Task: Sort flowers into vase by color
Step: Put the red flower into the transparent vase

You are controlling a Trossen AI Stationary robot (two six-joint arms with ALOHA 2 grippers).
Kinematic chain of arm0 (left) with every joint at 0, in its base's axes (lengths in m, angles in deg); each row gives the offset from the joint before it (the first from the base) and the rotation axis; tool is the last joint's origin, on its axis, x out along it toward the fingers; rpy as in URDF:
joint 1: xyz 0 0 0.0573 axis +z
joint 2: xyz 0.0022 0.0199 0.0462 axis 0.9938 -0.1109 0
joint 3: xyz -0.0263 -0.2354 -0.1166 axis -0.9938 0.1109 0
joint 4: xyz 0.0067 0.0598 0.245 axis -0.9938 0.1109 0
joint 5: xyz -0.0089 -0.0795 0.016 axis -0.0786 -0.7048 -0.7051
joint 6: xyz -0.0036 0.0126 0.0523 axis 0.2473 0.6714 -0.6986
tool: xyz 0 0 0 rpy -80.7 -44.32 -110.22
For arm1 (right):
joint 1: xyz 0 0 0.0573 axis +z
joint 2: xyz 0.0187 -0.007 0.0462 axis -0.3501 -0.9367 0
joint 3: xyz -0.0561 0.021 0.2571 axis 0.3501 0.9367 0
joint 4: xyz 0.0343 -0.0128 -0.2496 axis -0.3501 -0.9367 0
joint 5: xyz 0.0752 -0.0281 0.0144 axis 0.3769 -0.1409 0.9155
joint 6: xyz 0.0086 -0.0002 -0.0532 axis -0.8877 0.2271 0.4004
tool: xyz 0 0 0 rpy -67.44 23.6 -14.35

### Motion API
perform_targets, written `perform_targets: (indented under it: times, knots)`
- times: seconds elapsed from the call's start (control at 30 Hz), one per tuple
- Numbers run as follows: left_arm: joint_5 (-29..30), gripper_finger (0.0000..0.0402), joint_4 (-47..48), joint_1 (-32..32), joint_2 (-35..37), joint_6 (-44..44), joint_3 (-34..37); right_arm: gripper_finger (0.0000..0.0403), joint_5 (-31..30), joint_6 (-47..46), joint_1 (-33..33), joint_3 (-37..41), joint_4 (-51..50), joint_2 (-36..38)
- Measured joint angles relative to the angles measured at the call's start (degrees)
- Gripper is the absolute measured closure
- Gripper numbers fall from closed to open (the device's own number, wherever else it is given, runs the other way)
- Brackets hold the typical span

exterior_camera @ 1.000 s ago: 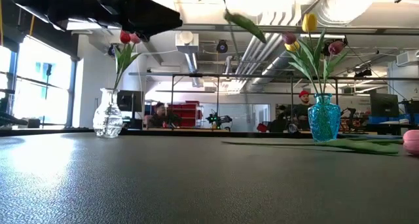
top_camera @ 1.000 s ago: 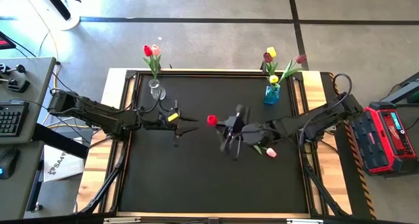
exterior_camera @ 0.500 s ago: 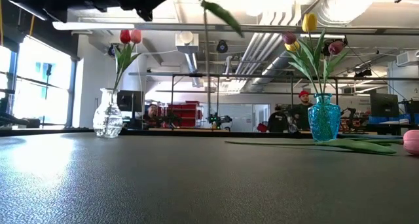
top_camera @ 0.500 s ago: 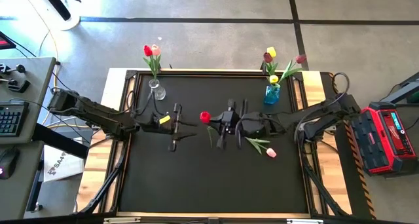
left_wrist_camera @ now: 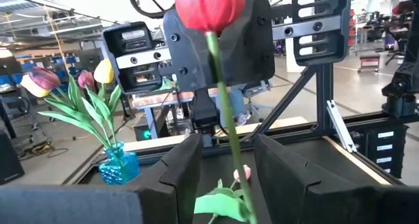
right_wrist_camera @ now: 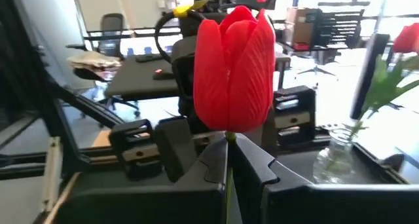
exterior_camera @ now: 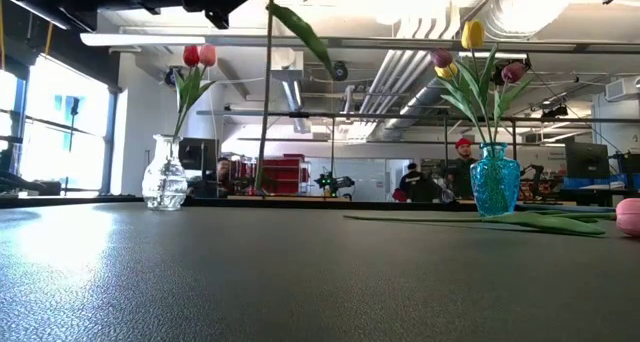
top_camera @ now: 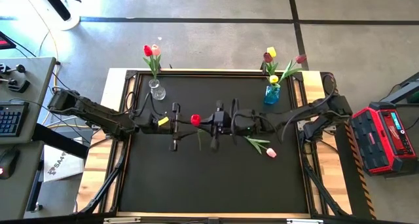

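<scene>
My right gripper point(top_camera: 204, 122) is shut on a red tulip point(top_camera: 195, 120) above the table's middle. Its head point(right_wrist_camera: 234, 73) stands above the fingers, and its stem and leaf point(exterior_camera: 266, 92) hang down. My left gripper point(top_camera: 182, 125) is open just to the tulip's left. In the left wrist view the stem point(left_wrist_camera: 226, 139) stands between its fingers without clear touch. A clear vase point(top_camera: 156, 90) at the far left holds a red and a pink tulip. A blue vase point(top_camera: 272, 93) at the far right holds yellow and maroon tulips. A pink tulip point(top_camera: 270, 152) lies flat on the table. My right gripper pinches the red tulip's stem just below the head point(right_wrist_camera: 228, 144) between its two fingers. The fingers come level from the table's right side and lie across the stem. The tulip is upright and lifted clear, with stem and leaf hanging below the fingers.
The black table top point(top_camera: 216, 178) has bare room on its near half. The lying pink tulip's stem and leaves point(exterior_camera: 520, 221) stretch toward the table's middle. People stand in the room behind the table point(exterior_camera: 460, 167).
My right gripper has carried the red tulip toward the table's left, up to my left gripper. The tulip has stayed upright and clear of the table, and its stem now stands between the left fingers.
</scene>
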Motion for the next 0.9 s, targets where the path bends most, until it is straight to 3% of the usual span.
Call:
perform_targets:
  times: [0.23, 0.47, 0.6, 0.73, 0.9]
  knots:
    - [-0.02, 0.0283, -0.20, 0.00, 0.00, 0.44, 0.00, 0.0403, 6.41, -2.56, -1.45, 0.00, 4.48, -1.70]
    - [-3.38, 0.0384, 0.16, 0.00, -0.04, 0.43, 0.01, 0.0403, 7.92, -1.07, -1.52, 0.00, 5.42, -4.27]
    - [-4.59, 0.0395, 0.07, 0.02, -0.07, 0.02, 0.02, 0.0390, 7.89, 5.27, -0.72, 0.00, 5.40, -4.39]
    - [-4.61, 0.0400, -0.26, 0.02, -0.04, -0.02, 0.02, 0.0350, 0.31, 10.01, 1.61, 0.00, 5.25, -3.76]
    - [-4.61, 0.0401, -0.24, 0.02, -0.04, -0.17, 0.02, 0.0287, -16.34, 12.09, 5.41, 0.00, 1.27, -1.89]
